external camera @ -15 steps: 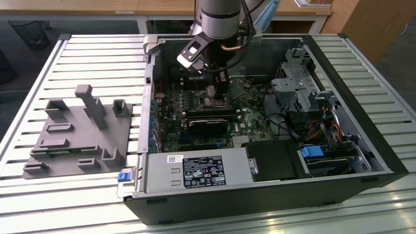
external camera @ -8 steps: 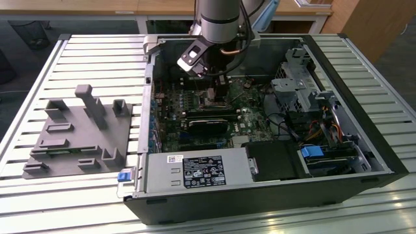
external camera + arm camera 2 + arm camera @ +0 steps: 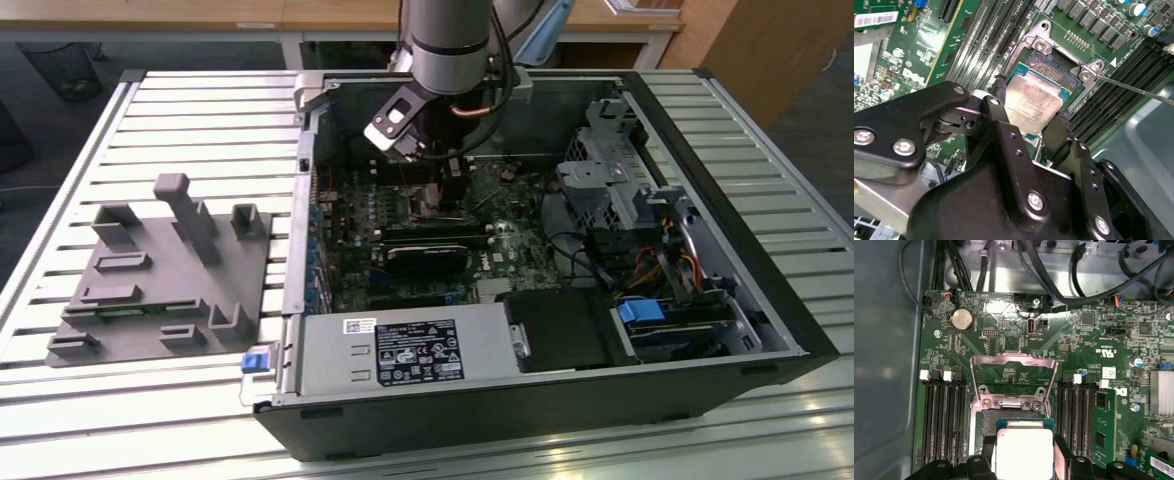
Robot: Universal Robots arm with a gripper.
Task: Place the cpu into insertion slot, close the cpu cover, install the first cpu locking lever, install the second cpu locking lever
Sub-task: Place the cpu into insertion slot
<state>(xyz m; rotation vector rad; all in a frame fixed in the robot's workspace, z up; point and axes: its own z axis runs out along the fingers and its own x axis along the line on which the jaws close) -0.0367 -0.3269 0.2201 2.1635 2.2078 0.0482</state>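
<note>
Slatted surface (image 3: 160, 110) is carrying an open computer case (image 3: 534, 415). Claw (image 3: 1032, 102) is clamping the cpu (image 3: 1024, 452) over the insertion slot (image 3: 1050, 67), cpu cover (image 3: 1014, 359) raised. Judging it is needing a level, square descent.

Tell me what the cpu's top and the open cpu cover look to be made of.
cpu: likely a metal lid, dull silver-grey, matte with faint smudges. cpu cover: apparently bare sheet metal, silvery, glinting along its thin frame.

The black jaws clasp the cpu (image 3: 1033, 102) by two opposite edges, over the insertion slot (image 3: 1050, 65).
</note>
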